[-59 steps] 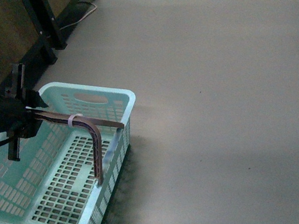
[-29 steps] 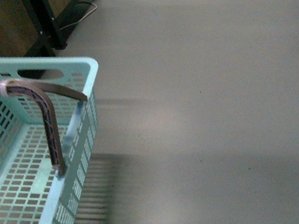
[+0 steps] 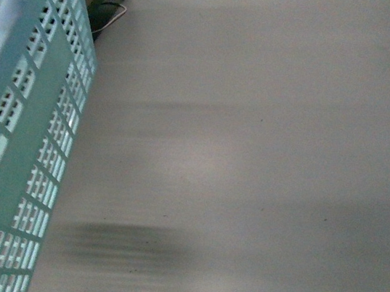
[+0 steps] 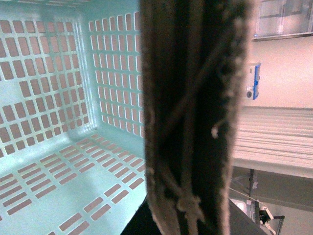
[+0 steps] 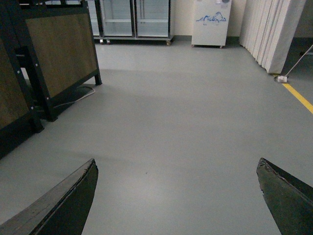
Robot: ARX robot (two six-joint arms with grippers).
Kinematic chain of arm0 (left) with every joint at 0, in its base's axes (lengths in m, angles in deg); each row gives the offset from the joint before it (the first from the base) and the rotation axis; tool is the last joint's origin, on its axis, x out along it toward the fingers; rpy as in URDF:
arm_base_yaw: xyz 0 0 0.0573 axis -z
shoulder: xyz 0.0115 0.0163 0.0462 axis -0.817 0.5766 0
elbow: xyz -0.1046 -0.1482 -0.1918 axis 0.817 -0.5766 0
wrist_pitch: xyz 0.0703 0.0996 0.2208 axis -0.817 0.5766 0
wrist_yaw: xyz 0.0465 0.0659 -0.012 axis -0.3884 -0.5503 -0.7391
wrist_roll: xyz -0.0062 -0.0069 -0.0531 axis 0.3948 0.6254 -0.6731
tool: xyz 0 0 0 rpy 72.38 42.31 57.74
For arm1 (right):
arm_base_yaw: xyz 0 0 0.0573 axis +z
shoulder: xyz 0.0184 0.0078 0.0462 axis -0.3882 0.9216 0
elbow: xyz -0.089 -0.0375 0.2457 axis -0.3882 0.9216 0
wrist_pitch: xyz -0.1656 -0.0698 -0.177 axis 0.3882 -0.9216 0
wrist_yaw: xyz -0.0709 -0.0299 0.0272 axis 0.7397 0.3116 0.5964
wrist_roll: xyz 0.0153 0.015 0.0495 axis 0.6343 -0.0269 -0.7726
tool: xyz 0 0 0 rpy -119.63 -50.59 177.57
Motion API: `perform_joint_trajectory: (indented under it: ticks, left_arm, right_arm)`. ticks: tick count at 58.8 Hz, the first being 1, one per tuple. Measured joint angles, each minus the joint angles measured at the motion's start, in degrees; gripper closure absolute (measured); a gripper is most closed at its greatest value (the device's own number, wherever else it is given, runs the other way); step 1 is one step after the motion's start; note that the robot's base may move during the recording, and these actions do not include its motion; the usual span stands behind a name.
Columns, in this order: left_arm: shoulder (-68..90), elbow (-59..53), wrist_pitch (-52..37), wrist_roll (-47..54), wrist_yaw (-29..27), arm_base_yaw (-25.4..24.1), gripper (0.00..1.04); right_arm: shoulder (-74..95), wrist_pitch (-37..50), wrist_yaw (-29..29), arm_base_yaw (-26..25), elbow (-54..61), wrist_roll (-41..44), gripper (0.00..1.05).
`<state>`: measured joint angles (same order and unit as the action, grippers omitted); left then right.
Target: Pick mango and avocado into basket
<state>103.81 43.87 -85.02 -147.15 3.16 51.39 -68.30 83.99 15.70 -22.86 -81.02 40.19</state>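
Observation:
The pale teal basket hangs tilted and blurred at the left of the front view, lifted off the grey floor. In the left wrist view its slotted inside is empty, and a brown handle bound with ties fills the middle. My left gripper is shut on this handle; its jaws are hidden behind it. My right gripper is open and empty, its two dark fingertips wide apart over bare floor. No mango or avocado is in view.
Black-framed brown panels and a cable stand at the left. Glass-door fridges, a white cabinet and curtains line the far wall. A yellow floor line runs at the right.
The basket has risen and swung left in the front view, from resting low on the floor to hanging high and tilted. The left arm has left the front view.

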Motion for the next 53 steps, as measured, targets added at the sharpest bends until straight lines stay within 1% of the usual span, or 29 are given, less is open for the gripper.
perform_joint_trajectory:
  ticks: [12,53]
  left_arm:
    - [-7.9,2.5,7.8,0.1,-2.4,2.5,0.99]
    - [-8.2,3.1,8.2,0.2,-2.3,3.1,0.99]
  right_arm:
    - [0.0,0.0,0.0,0.0,0.0,0.0,0.08]
    - [0.0,0.0,0.0,0.0,0.0,0.0,0.08]
